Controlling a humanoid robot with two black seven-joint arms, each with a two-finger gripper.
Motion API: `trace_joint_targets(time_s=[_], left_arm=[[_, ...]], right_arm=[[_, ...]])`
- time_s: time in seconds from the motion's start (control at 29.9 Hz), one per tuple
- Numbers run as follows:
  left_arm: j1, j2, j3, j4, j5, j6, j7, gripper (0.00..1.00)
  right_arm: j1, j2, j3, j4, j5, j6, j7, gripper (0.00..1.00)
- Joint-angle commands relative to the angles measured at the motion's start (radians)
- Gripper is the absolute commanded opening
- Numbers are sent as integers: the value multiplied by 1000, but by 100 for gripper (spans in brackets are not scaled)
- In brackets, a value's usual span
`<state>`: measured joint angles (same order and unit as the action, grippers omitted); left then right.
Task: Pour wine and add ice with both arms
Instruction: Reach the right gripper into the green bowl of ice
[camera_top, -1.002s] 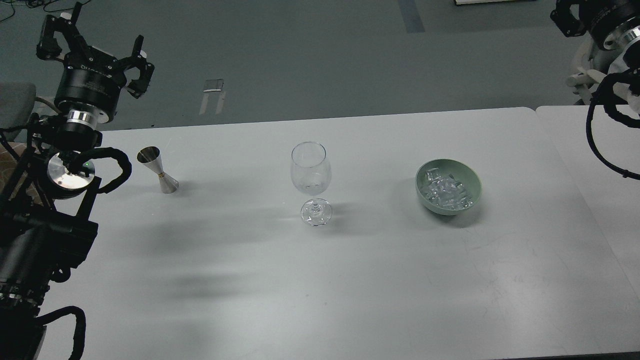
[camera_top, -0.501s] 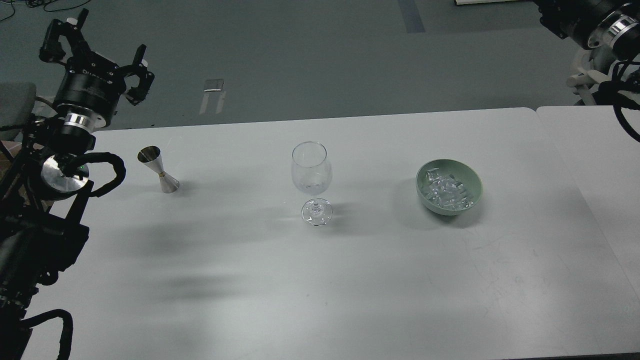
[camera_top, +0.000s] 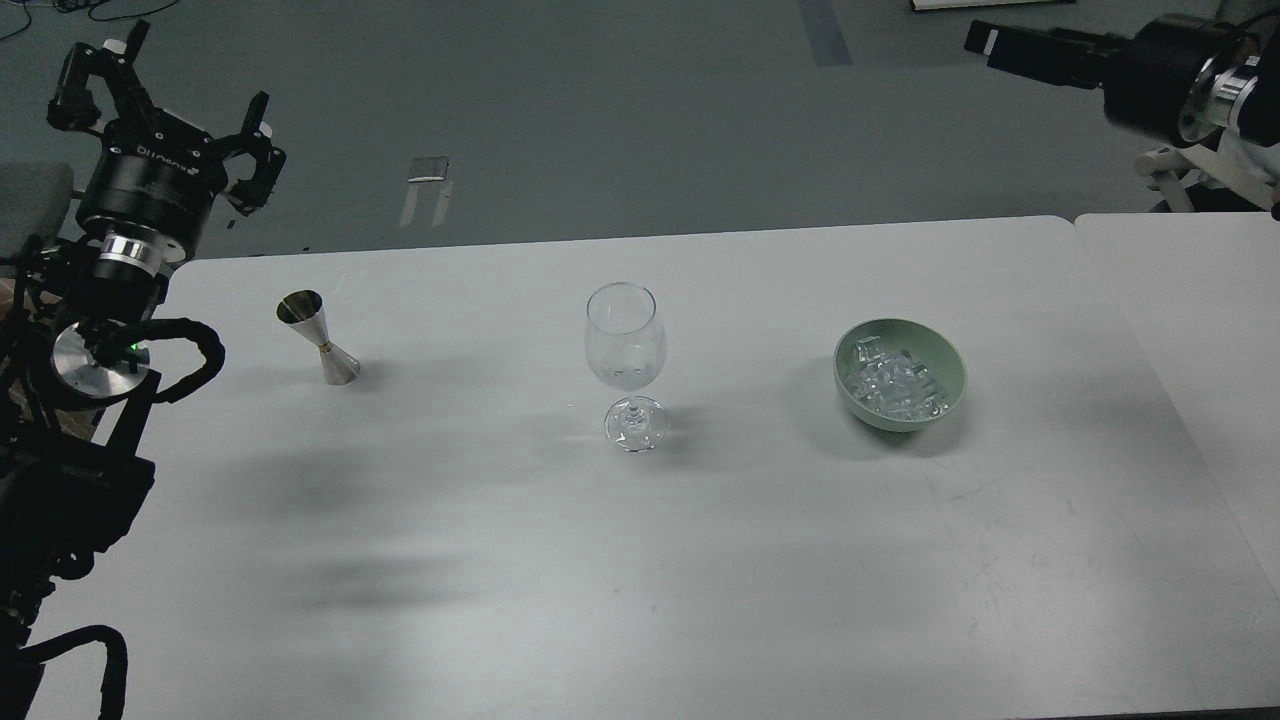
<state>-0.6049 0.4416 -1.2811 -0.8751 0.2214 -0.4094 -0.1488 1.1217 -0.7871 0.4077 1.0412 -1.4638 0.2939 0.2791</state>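
The ice (camera_top: 893, 383) lies in a green bowl (camera_top: 945, 363) on the counter (camera_top: 640, 560), toward the right edge. A clear wine glass (camera_top: 625, 350) stands upright near the counter's middle. A metal measuring cup (camera_top: 320, 338) stands upright near the far left corner. The left gripper (camera_top: 160, 95) is held above the far left corner, jaws spread and holding nothing. The right gripper (camera_top: 1010, 45) is beyond the far right corner, seen side-on; whether its jaws are spread cannot be told.
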Motion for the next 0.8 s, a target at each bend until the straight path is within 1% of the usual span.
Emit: trace_joint_targets(time_s=[0.0, 0.1, 0.2, 0.3, 0.43, 0.53, 0.63, 0.77], left_arm=[[8, 3, -3, -1, -2, -11, -3, 98], [8, 19, -10, -1, -4, -11, 0, 98], [8, 22, -11, -2, -2, -11, 2, 98], [5, 20, -11, -4, -4, -6, 3, 98], [5, 17, -11, -4, -4, -3, 3, 98], [7, 16, -12, -10, -4, -6, 3, 98], [7, 14, -11, -10, -4, -5, -1, 98], [8, 5, -11, -10, -8, -2, -9, 98]], right_arm=[[-8, -11, -72, 56, -3, 4, 2, 99], [-32, -8, -136, 65, -33, 2, 0, 96], [-63, -8, -173, 86, -59, 1, 2, 86], [-104, -6, -191, 100, -131, 1, 0, 80], [-147, 9, -193, 109, -173, -4, 0, 79], [-180, 34, -196, 111, -178, -36, -1, 79], [-203, 54, -196, 109, -179, -50, -9, 79], [-230, 115, -198, 89, -262, -53, -24, 78]])
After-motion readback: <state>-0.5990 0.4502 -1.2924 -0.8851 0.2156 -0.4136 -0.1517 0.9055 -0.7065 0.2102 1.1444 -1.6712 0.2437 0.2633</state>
